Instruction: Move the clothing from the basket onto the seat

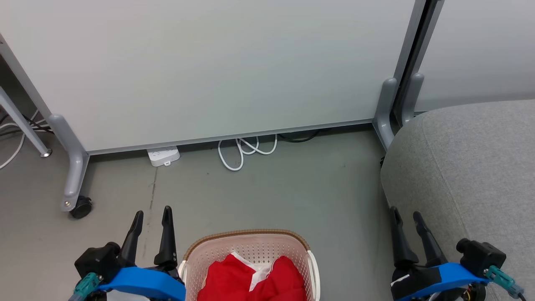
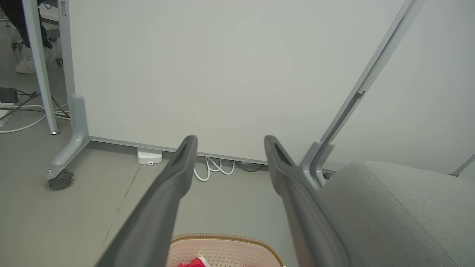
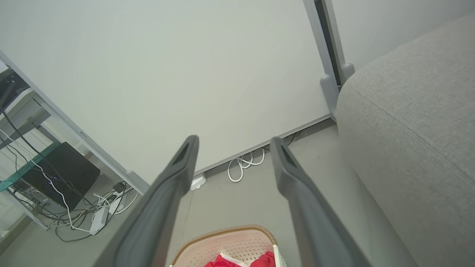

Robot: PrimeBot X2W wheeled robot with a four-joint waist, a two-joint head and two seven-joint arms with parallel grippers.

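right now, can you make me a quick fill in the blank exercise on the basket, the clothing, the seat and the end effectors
1. The clothing in the basket is bright ____ with white trim.
2. The grey seat stands on the robot's ____ side of the basket.
3. The left end effector and the right end effector both have their jaws ____.
4. The basket stands on the ____.
Missing words: red; right; open; floor.
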